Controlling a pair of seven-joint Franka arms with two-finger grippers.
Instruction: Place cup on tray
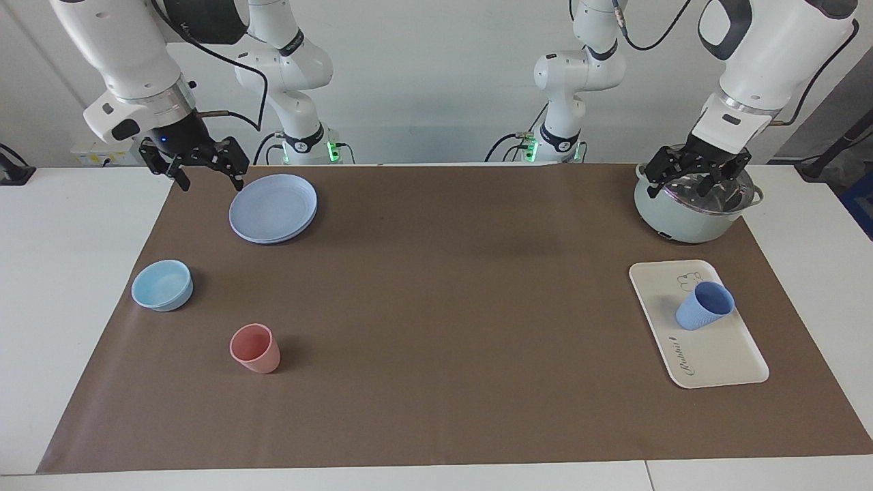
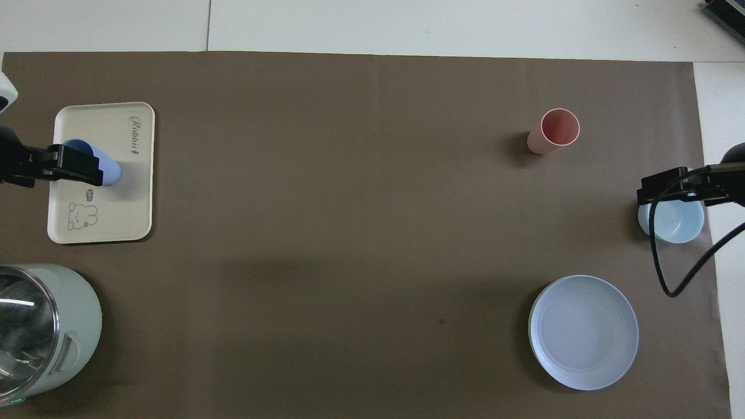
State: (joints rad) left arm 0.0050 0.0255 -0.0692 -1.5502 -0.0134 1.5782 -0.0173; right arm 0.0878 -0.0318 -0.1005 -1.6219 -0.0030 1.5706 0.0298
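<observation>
Blue cup [image 1: 705, 306] upright on the cream tray [image 1: 716, 354], on the half of the tray nearer the robots, close to the small bear drawing; untouched by either arm. Tray flat on the brown mat [image 1: 436, 307] at the left arm's end of the table, just farther from the robots than the pale green pot [image 1: 689, 211]. Left gripper [image 1: 696, 179] up in the air near the tray, fingers spread, empty; in the overhead view its dark tip overlaps the cup [image 2: 107, 169] only by line of sight. Right gripper [image 1: 204, 174] raised over the mat near the light-blue bowl and the round blue plates [image 1: 274, 207], fingers likewise spread apart, nothing between them. Light-blue bowl [image 1: 162, 285] at the right arm's end of the table, farther from the robots than the plates. Pink cup [image 1: 255, 348] upright on the mat, farther out than the bowl and well apart from the tray. Both arms clear of every dish.
</observation>
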